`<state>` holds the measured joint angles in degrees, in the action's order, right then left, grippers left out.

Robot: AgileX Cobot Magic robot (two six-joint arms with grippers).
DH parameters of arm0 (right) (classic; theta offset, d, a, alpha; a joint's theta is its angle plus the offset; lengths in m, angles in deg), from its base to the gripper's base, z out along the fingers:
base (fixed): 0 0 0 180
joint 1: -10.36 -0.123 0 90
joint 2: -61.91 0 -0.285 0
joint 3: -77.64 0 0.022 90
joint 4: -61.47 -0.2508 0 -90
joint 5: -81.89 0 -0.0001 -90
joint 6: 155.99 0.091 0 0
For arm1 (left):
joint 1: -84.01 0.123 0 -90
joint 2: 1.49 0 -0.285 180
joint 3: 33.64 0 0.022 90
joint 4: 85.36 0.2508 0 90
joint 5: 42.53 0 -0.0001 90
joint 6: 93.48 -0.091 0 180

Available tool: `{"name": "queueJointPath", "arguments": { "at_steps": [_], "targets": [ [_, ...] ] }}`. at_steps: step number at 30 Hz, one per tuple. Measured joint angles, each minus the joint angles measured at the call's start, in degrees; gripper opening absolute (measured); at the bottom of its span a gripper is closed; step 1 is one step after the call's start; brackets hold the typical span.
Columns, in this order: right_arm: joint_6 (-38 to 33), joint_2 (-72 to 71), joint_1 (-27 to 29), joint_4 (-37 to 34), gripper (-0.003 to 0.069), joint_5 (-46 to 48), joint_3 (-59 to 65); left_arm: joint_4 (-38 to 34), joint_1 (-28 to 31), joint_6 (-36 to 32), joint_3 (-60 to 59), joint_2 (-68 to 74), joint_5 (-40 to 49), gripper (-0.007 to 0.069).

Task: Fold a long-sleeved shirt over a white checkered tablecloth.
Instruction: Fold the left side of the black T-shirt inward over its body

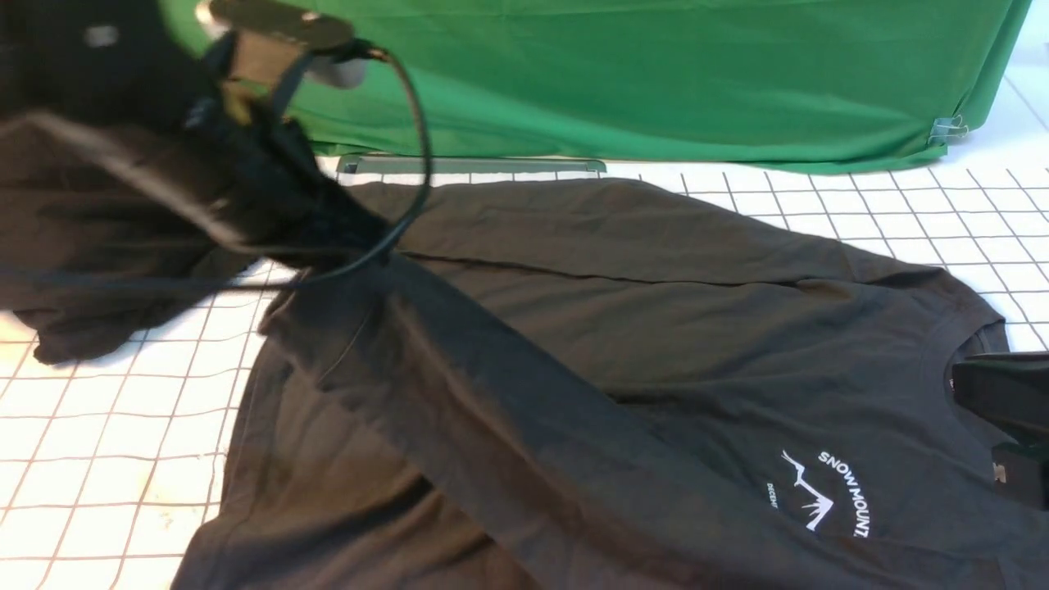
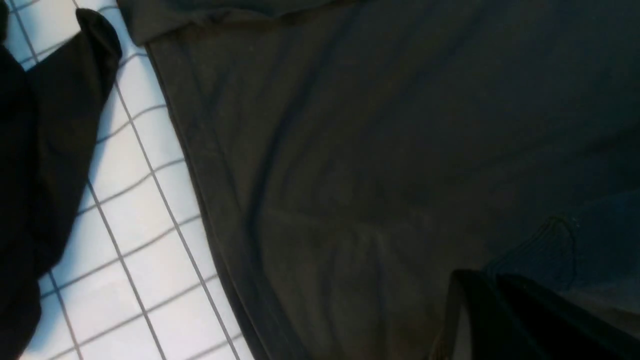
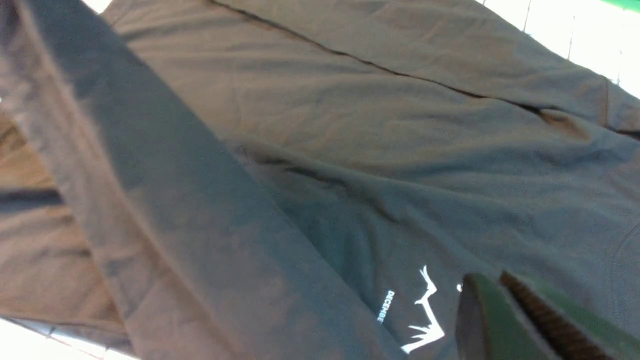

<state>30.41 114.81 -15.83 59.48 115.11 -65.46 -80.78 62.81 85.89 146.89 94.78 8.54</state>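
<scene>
Between the two grippers, the long-sleeved shirt [image 1: 656, 328] lies chest-up on the white checkered tablecloth [image 1: 98, 426]. The left gripper [image 2: 492, 280] is closed, and it seems to pinch the sleeve [image 1: 508, 377], which stretches from its fingers [image 2: 470, 310] across the body. The right gripper [image 3: 487, 280] is closed and empty, well above the table, to the right of the logo [image 3: 425, 315]. I judge the folding is only begun.

Left arm [image 1: 123, 139] is recorded at 10 o'clock, blurred, extended toward centre. Left gripper [image 1: 348, 238] is clamped on a sleeve of the long-sleeved shirt [image 1: 656, 328]. Right gripper [image 1: 1004, 401] is noted at 3 o'clock, jaws pressed together.
</scene>
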Motion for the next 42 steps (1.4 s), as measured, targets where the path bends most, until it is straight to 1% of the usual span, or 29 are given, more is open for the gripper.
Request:
{"name": "queueJointPath", "arguments": {
  "at_steps": [1, 3, 4, 5, 7, 8, 10, 12, 16, 18, 22, 24, 26, 28, 32, 33, 35, 42],
  "targets": [
    [0.0, 0.0, 0.0, -0.1, 0.0024, 0.1, 0.0, 0.0, 0.1, 0.1, 0.5, 0.8, 0.0, 0.0017],
    [-0.5, 0.2, 0.0, -2.3, 0.0029, 2.8, 0.0, 0.1, 1.9, 0.6, 3.5, 6.0, 0.3, 0.0017],
    [-0.7, 0.3, 0.0, -2.3, 0.0029, 3.1, 0.0, 0.1, 2.1, 0.6, 3.5, 6.0, 0.3, 0.0017],
    [-3.2, 0.9, 0.0, -5.4, 0.0029, 6.8, 0.0, 0.1, 3.3, 0.6, 5.6, 9.3, 0.7, 0.0017],
    [-4.9, 1.3, 0.0, -7.3, 0.0028, 8.8, 0.0, 0.3, 3.8, 0.6, 7.0, 11.2, 1.0, 0.0017],
    [-8.1, 2.5, 0.0, -10.4, 0.0024, 12.0, 0.0, 0.5, 4.7, 0.6, 8.8, 13.4, 1.2, 0.0017],
    [-11.3, 4.2, 0.0, -13.2, 0.0022, 14.7, -0.1, 0.6, 5.5, 0.6, 11.5, 15.9, 1.4, 0.0017],
    [-12.4, 5.1, 0.0, -13.9, 0.0022, 15.5, -0.1, 0.6, 5.9, 0.6, 12.7, 16.7, 1.5, 0.0017],
    [-19.0, 9.4, 0.0, -17.1, 0.0024, 18.8, -0.1, -0.1, 7.7, 1.5, 17.4, 19.7, 1.4, 0.0017],
    [-20.9, 11.6, -0.8, -18.1, 0.0029, 19.0, -0.1, -0.3, 8.1, 1.6, 18.9, 20.7, 1.4, 0.0017],
    [-21.9, 16.0, -4.1, -18.5, 0.005, 16.3, -0.3, -0.4, 8.3, 1.6, 19.7, 22.2, 1.5, 0.0017],
    [-22.3, 19.8, -7.1, -18.2, 0.0085, 13.3, -0.5, 0.2, 8.3, 1.6, 19.7, 23.1, 1.9, 0.0017],
    [-22.2, 23.1, -9.9, -16.1, 0.0153, 10.1, -0.5, 0.8, 8.3, 1.5, 19.7, 23.7, 2.0, 0.0017],
    [-21.1, 26.7, -11.4, -13.6, 0.0242, 7.2, -0.5, 1.1, 8.3, 1.5, 19.7, 23.9, 2.0, 0.0017],
    [-20.7, 33.5, -11.9, -11.5, 0.0369, 1.8, -0.5, 1.5, 8.3, 1.5, 19.7, 23.9, 2.0, 0.0017],
    [-20.7, 33.8, -11.9, -11.5, 0.0372, 1.8, -0.5, 1.6, 8.3, 1.5, 19.7, 23.9, 2.0, 0.0017],
    [-21.0, 37.9, -11.9, -10.1, 0.04, -1.5, -0.5, 1.7, 8.3, 1.5, 19.7, 23.9, 2.0, 0.0017],
    [-21.1, 43.7, -11.9, -9.0, 0.0407, -9.5, -0.5, 1.7, 8.3, 1.5, 19.7, 23.9, 2.2, 0.0017]
  ]
}}
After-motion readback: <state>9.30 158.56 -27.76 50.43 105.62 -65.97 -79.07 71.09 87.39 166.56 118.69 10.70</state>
